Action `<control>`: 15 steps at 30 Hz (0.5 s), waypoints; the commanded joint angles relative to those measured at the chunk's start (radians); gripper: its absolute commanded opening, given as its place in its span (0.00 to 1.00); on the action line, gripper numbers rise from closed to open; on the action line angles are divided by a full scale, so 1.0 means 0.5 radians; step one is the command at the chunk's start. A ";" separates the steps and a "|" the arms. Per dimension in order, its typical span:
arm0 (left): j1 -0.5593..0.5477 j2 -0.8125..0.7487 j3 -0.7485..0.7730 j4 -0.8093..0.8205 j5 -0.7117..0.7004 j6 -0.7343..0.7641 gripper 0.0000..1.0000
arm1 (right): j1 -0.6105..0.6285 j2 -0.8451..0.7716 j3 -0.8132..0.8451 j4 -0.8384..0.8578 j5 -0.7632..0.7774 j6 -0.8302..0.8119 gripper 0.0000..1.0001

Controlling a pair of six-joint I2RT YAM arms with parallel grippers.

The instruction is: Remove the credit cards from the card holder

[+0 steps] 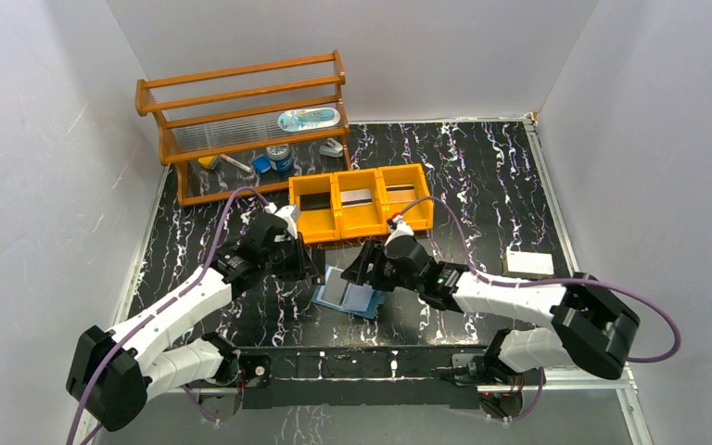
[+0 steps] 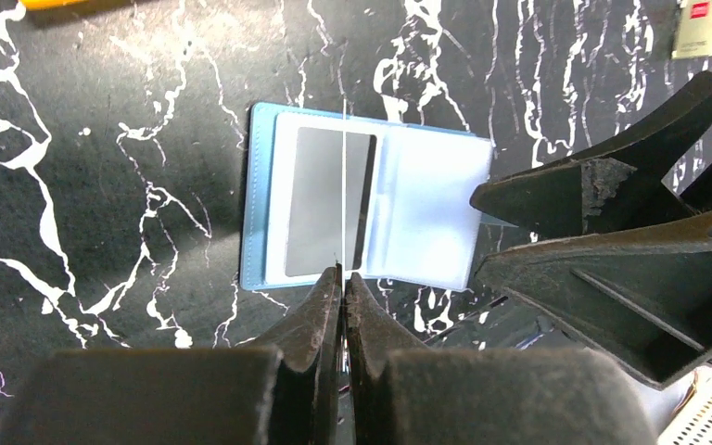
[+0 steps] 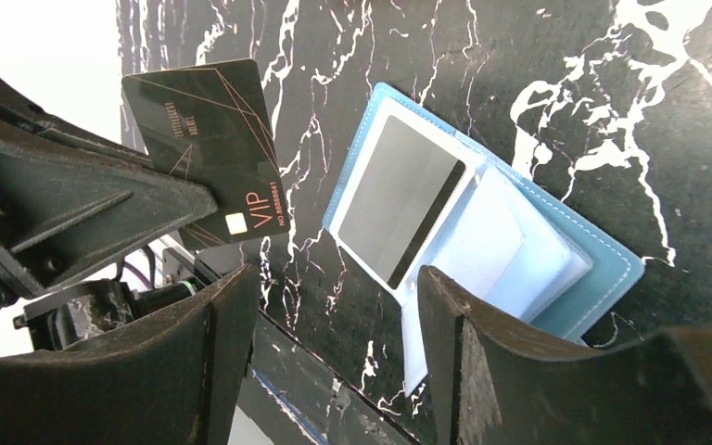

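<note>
Low over the marbled table [image 1: 482, 176], left fingers [image 2: 311, 326] clamp a black card [image 3: 209, 139]; right fingers [image 3: 482, 357] gape at the card holder [image 3: 604, 269].

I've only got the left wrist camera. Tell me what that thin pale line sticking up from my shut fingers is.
Observer: Your left gripper is pinching a card that sits edge-on to you. The right wrist view shows it's a black card marked VIP, held apart from the card holder.
Operator: Report what's in the orange tray. I only see a sliver of it.
Observer: The top view shows the orange tray has three compartments, each with a flat piece lying in it. The middle one is a silver-grey card.
</note>
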 commanded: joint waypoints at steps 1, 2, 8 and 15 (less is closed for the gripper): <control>0.011 -0.046 0.135 -0.036 0.032 0.003 0.00 | -0.004 -0.198 -0.042 0.057 0.207 -0.049 0.72; 0.032 -0.042 0.141 -0.020 0.068 -0.007 0.00 | -0.002 -0.237 -0.055 0.069 0.246 -0.081 0.72; 0.461 0.010 0.092 0.201 0.722 -0.097 0.00 | -0.015 -0.409 -0.117 0.034 0.326 -0.225 0.82; 0.599 -0.027 -0.137 0.732 1.263 -0.270 0.00 | -0.277 -0.401 0.020 -0.022 -0.006 -0.277 0.83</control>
